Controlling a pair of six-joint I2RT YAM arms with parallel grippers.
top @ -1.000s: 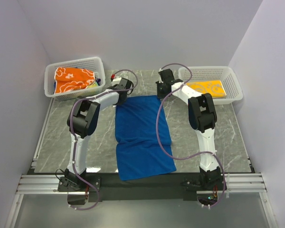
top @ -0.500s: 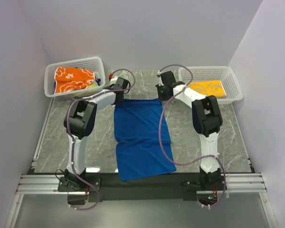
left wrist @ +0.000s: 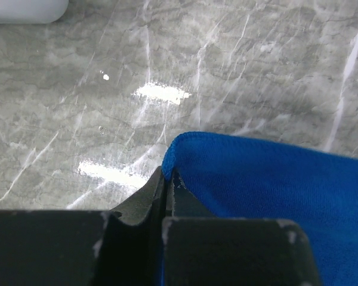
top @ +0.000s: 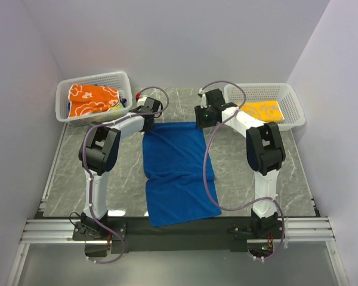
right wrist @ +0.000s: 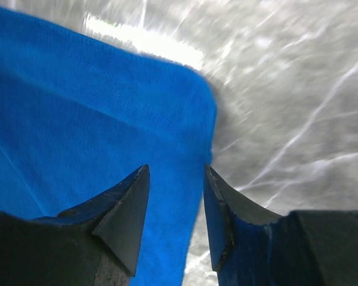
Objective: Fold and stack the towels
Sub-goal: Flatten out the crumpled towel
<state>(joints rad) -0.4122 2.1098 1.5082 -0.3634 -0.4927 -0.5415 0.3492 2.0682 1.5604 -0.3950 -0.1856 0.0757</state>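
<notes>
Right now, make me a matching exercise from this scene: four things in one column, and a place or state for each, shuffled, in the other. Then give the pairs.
Column one
1. blue towel
2. orange towel
3. yellow towel
4. left fingers

Column two
A. in the right basket
B. shut on a far corner of blue cloth
C. lying on the table
D. in the left basket

Pairs: 1-C, 2-D, 3-A, 4-B
</notes>
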